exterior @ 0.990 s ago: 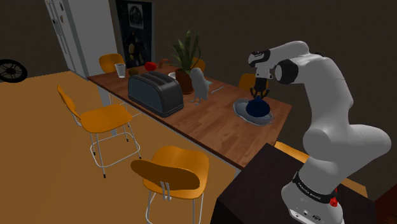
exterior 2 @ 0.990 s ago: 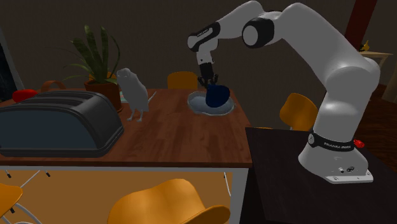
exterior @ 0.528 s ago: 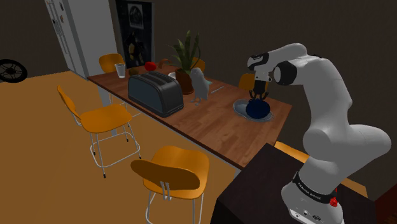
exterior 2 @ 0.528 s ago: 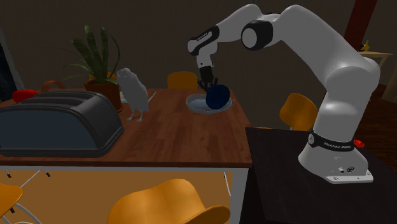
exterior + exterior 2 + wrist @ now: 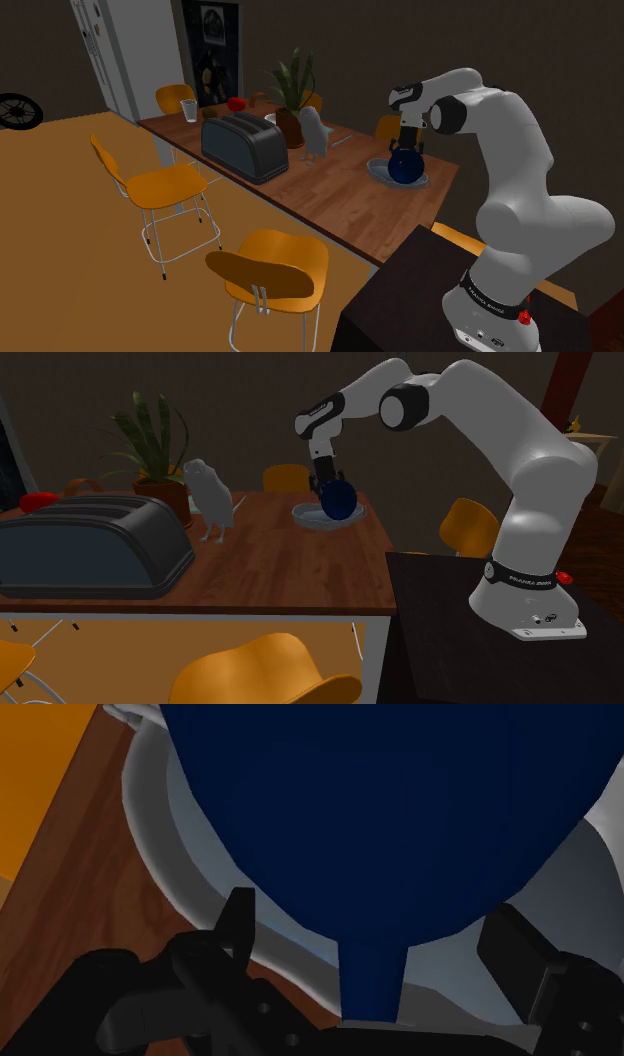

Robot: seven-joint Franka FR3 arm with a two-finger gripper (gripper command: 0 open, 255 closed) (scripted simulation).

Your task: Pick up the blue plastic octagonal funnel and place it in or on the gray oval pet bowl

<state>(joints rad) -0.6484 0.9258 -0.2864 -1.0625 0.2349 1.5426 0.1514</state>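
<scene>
On the wooden table point(image 5: 338, 195), a black toaster point(image 5: 245, 146) stands left, with a grey bird figurine point(image 5: 314, 133) to its right. Far right, the dark blue funnel point(image 5: 404, 169) sits in the grey pet bowl point(image 5: 376, 169), spout between the gripper point(image 5: 404, 146) fingers point(image 5: 236, 918), which are spread wide and touch nothing.

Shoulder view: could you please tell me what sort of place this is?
Probably a home kitchen or dining area: a wooden table carrying a black toaster, orange chairs beside it, and a tall white fridge-like unit behind.
</scene>
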